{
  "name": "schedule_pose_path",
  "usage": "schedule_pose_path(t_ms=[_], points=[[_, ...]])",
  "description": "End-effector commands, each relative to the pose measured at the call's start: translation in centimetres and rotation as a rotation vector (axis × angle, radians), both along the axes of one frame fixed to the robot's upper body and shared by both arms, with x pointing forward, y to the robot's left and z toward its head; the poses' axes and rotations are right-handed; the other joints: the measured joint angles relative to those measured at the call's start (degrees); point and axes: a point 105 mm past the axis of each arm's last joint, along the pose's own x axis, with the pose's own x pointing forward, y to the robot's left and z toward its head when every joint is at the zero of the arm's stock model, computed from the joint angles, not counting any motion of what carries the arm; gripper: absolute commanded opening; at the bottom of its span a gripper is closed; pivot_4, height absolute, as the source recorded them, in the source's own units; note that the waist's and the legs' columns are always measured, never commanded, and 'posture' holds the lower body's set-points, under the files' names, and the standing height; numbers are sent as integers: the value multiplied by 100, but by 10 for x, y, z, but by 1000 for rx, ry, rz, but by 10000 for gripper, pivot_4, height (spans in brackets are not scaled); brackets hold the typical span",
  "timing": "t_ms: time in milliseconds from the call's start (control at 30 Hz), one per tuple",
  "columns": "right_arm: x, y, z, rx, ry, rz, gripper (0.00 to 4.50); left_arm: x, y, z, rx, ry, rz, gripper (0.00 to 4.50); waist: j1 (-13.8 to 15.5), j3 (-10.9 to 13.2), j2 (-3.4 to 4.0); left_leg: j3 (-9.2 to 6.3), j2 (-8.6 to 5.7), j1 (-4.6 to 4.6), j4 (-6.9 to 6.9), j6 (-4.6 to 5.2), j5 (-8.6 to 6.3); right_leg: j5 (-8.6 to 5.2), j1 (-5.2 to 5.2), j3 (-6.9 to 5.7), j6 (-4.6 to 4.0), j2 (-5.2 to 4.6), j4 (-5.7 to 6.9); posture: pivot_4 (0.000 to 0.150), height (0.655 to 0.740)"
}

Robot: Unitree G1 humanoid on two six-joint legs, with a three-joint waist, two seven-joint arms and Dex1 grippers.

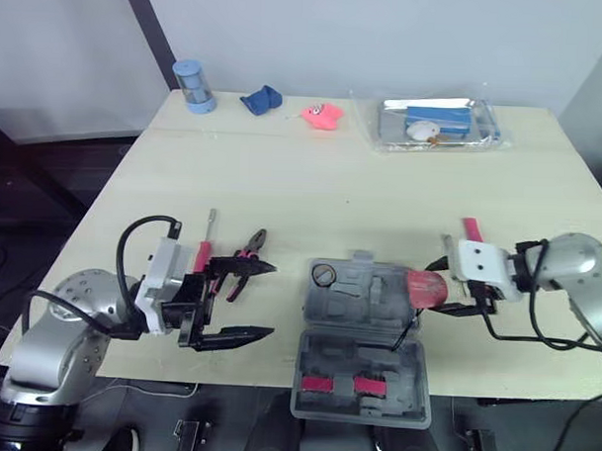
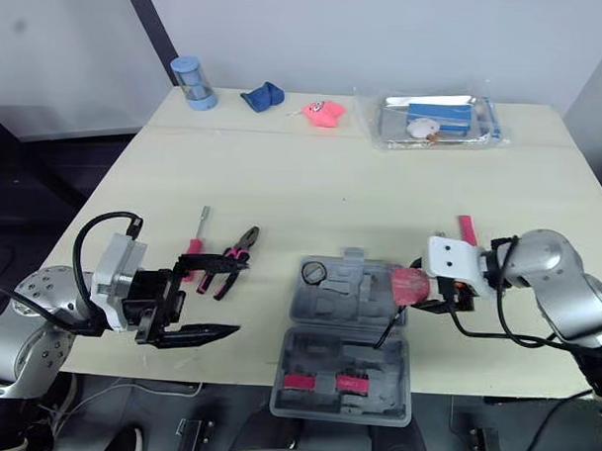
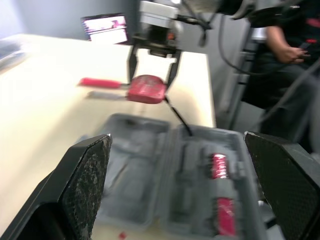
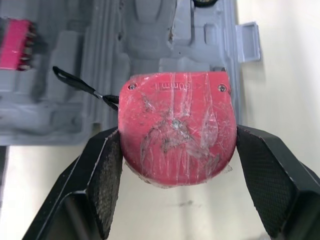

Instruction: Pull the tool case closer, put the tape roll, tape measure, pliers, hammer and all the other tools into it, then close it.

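- The right gripper [image 4: 178, 137] has its jaws pinching the red tape measure [image 1: 425, 287] by two opposite sides, with the broad scuffed face turned toward the wrist camera.
- The tape measure looks like a hard, compact plastic shell, probably fairly dense and rigid. Its smooth, rounded sides could slip, so a hold across the middle like this one seems soundest.
- It hangs over the right edge of the open grey tool case [image 1: 367, 309], not yet in a recess. Its black wrist strap [image 4: 80, 85] trails into the case and could snag.
- A small dark ring [image 1: 323, 276], perhaps the tape roll, lies in the case's far left corner, and pink bit holders [image 1: 343, 385] sit in the near half.
- A pink-handled tool [image 1: 471, 231] lies just beyond the right gripper. I cannot tell which tool it is.
- The left gripper [image 1: 244, 301] has its jaws spread and empty, beside the pliers [image 2: 236, 258] and a pink-handled screwdriver [image 1: 206, 244].
- Well apart along the far edge are a blue cup [image 1: 194, 85], a blue cloth [image 1: 261, 99], a pink toy [image 1: 323, 115] and a clear packet [image 1: 438, 123].
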Motion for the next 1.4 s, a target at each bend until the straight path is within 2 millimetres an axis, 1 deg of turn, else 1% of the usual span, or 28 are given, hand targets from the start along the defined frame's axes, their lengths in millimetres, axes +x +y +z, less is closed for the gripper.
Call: schedule_pose_path(t_ms=[33,100,167,400,600,867,933,1000,1033,1067,1200,1400], points=[[17,1,-7,-105,-22,-51,29383,-2,6,5,14,-37,38,45000,-7,0,0,-1,0,-1,0,0,0,0,-1,0,0,0,0,1500,7400],[24,4,-11,-157,-29,-52,29383,-4,7,4,16,-34,49,45000,-20,2,3,0,0,-1,-1,0,0,0,-5,1,0,0,2,1500,7400],[26,4,-13,-190,-30,-43,29383,-4,7,4,18,-35,50,45000,-2,2,4,-1,0,-2,-2,0,0,0,-8,0,-1,1,2,1500,7400],[32,23,-22,-253,-34,-29,29383,-7,5,4,18,-35,57,45000,-15,3,5,-3,0,-9,-3,-1,0,0,-14,-2,-1,0,2,1500,7400],[36,34,-26,-261,-43,-56,29383,-9,2,3,17,-32,54,45000,-14,3,5,-3,-1,-10,-2,-1,0,0,-15,-3,-1,0,2,1500,7400],[41,39,-27,-255,-65,-88,29383,-11,0,3,11,-29,49,45000,-26,3,5,-3,-1,-8,-3,-1,0,1,-15,-3,-2,0,4,1500,7400],[39,40,-28,-258,-57,-75,29383,-12,0,3,11,-27,48,45000,-30,3,5,-2,-1,-7,-3,-1,0,1,-15,-2,-2,0,6,1500,7400],[36,39,-29,-262,-49,-64,39752,-11,-1,3,10,-26,46,45000,-29,3,5,-3,-1,-6,-3,-1,0,1,-15,-2,-2,0,7,1500,7400],[36,39,-29,-258,-54,-65,43396,-11,-1,4,10,-26,45,45000,-27,3,5,-3,-1,-6,-3,-1,0,1,-15,-2,-2,0,7,1500,7400],[37,40,-28,-251,-63,-69,44615,-11,-1,4,9,-25,44,45000,-25,3,5,-3,-1,-7,-3,-1,0,1,-15,-2,-2,0,7,1500,7400],[37,40,-21,-236,-82,-77,44615,-11,-2,3,4,-20,42,45000,-24,3,5,-3,-1,-9,-3,-1,0,1,-15,-2,-2,0,4,1500,7400],[30,35,-7,-184,-95,-98,44615,-11,-6,3,-4,-16,41,45000,-12,4,5,-4,-1,-10,-3,-1,0,1,-15,-3,-2,0,4,1500,7400]])
